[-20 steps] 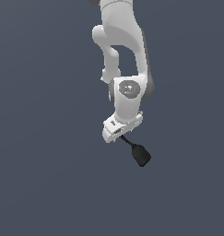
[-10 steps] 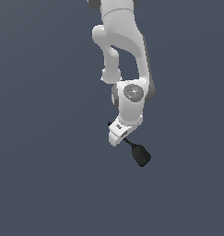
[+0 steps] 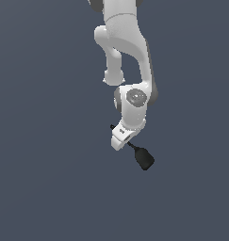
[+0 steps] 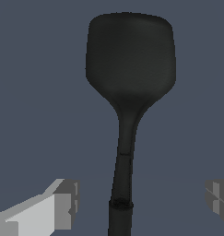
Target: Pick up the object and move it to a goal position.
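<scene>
The object is a small black spatula-like tool lying on the dark grey surface, its flat rounded head pointing toward the exterior view's lower right. In the wrist view the object fills the middle, with its thin handle running down between my two fingers. My white gripper sits low over the handle end. The gripper is open: one grey finger stands on one side of the handle and the other finger far off on the other side. Neither finger touches the handle.
A plain dark grey floor spreads around the tool. The white arm rises above the gripper.
The gripper has sunk a little lower and shifted slightly to the exterior view's right over the handle. The object has not moved.
</scene>
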Robot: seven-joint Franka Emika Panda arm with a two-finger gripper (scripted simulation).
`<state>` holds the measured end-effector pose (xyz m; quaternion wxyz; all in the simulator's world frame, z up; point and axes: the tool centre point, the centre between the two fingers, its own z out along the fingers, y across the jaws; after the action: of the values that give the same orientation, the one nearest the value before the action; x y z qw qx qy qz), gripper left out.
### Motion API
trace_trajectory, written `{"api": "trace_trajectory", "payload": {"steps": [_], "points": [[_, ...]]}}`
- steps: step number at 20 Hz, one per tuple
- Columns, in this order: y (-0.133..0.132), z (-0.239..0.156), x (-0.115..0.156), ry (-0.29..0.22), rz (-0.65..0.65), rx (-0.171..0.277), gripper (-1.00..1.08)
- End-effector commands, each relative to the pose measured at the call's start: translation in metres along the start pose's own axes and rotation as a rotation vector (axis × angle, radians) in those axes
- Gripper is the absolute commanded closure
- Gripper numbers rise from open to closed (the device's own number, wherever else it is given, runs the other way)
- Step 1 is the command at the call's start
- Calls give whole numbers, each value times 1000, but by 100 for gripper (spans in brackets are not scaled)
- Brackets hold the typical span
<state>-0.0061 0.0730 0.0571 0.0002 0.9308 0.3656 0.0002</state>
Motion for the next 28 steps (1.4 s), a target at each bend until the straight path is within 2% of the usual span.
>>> {"api": "trace_trajectory", "payload": {"steps": [1,6,11,12,28], "points": [[-1,11,-1,-1,-1,1,-92],[-1,34,-1,-1,-4,1,-92],[0,40,0,0,-5,1,-92],[0,40,0,0,-5,1,108],[-2,32,-3,0,-6,2,108]]}}
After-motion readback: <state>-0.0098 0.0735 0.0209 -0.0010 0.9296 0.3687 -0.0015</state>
